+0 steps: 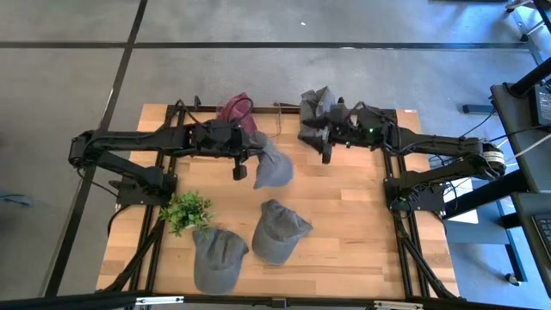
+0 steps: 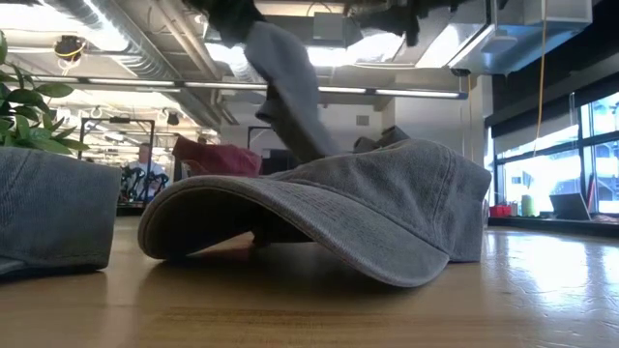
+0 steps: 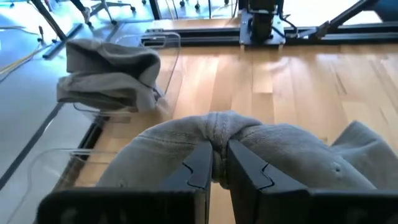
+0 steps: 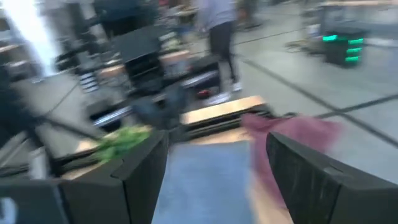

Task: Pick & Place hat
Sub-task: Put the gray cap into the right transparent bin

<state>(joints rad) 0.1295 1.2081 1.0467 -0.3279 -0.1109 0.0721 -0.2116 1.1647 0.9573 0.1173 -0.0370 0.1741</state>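
While the left end effector (image 1: 240,169) is clamped on a bunched fold of a grey hat (image 1: 274,164), the cloth hangs free below it, clear of the worktop (image 1: 344,215); the left wrist view shows the two dark fingers (image 3: 200,171) pinched together on a gathered ridge of fabric (image 3: 219,134). Taking the potted plant (image 1: 187,210) as the landmark, the carried hat hangs beyond it toward the far side of the worktop, near a dark red hat (image 1: 236,108) lying at the far edge. Two more grey hats rest near the plant: one (image 1: 217,257) just beside it toward the near edge, and another (image 1: 279,231) next to that one, farther from the plant. A further grey hat (image 1: 316,103) sits far from the plant, under the right arm. The right end effector (image 1: 327,153) hovers there with its fingers apart, holding nothing. The step in hand looks like a handover in the air to the right end effector, though the pictures do not make the later drop spot plain. To do it well, the grip on so thin a pinch should stay firm, the travel should be smooth so the dangling brim does not swing, and the hat should be kept high enough to pass over the others without snagging them. Waiting until the right fingers grip the cloth before opening the left ones would keep it from tumbling.
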